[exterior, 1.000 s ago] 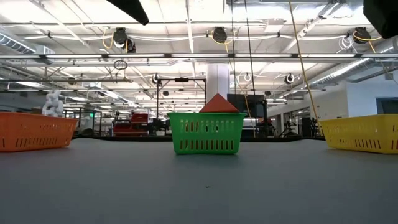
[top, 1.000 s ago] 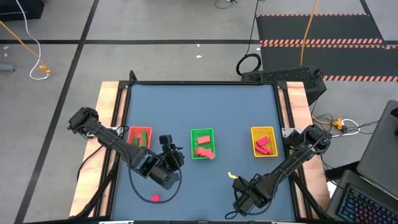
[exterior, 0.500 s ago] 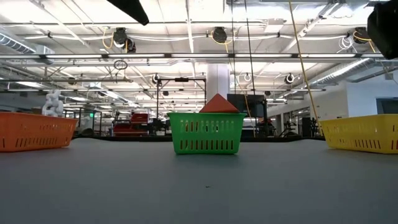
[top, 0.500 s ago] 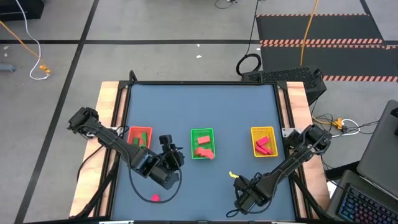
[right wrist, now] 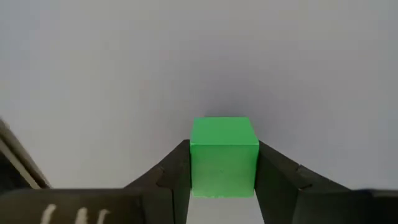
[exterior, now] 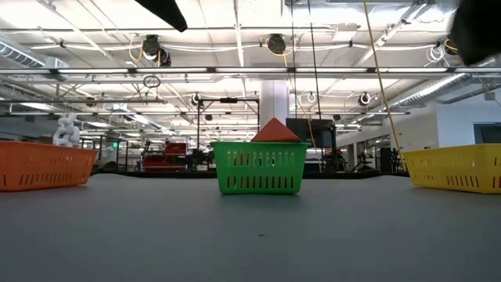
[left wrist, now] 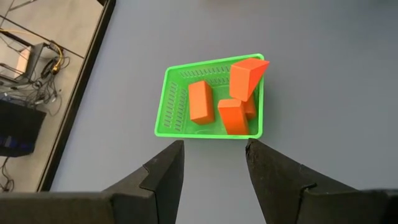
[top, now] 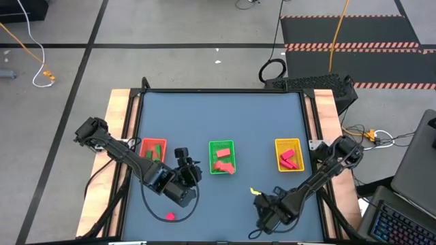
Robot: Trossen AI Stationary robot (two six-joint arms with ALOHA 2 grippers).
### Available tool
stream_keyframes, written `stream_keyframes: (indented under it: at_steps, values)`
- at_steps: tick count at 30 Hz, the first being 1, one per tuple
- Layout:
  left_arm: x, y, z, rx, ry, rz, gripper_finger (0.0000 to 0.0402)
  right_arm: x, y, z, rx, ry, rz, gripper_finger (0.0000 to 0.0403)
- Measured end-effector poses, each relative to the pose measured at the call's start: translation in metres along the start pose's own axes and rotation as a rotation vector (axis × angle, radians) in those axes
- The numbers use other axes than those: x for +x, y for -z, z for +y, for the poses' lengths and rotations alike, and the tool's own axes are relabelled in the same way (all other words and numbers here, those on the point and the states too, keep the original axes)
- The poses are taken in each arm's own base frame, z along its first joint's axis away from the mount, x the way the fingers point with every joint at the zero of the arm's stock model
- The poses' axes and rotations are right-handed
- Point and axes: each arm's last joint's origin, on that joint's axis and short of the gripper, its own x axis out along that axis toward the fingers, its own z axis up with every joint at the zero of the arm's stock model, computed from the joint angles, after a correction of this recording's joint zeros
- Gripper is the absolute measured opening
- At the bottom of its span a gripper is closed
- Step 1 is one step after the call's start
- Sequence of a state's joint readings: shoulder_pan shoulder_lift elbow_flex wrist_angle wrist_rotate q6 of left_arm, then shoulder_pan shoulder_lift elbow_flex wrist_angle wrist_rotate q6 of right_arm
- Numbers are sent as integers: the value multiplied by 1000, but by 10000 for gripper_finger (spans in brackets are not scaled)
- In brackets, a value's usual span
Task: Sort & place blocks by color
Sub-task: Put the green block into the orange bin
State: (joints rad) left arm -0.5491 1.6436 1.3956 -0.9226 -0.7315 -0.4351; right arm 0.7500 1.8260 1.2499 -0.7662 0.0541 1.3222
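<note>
A green block (right wrist: 224,155), a small cube, sits on the blue-grey table between the fingers of my right gripper (right wrist: 224,149) near the table's near right; in the high view the right gripper (top: 266,212) hides it. My left gripper (left wrist: 214,146) stands open and empty above the near left (top: 185,178), facing the green tray (left wrist: 168,102), which holds three orange blocks (left wrist: 199,101). A pinkish-red block (top: 169,216) lies loose near the front edge. My right gripper pinches the green cube between its two fingers, one on each opposite side face (right wrist: 196,163). The fingers come steeply from above. The cube's underside looks to be on the table.
Three trays stand in a row across the table's middle: orange tray (top: 152,150) with green blocks, green tray (top: 221,158), yellow tray (top: 289,155) with pinkish-red blocks. A small yellow piece (top: 253,192) shows by the right gripper. Bare table lies beyond the trays.
My right hand has tipped a little over the table's near right; its dark bulk in the low view's top right corner has shifted. The left arm and the trays stand as before.
</note>
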Motion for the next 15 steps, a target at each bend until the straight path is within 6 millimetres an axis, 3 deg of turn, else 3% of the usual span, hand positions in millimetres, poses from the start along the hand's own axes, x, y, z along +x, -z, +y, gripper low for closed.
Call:
stream_keyframes:
  at_steps: [6,15]
  values:
    - [0,-1,0,-6,1,-4,175,-10,-34,-1,-116,-36,-249,125]
    - [1,-1,0,-9,18,3,175,-16,-116,-12,-301,-158,-448,125]
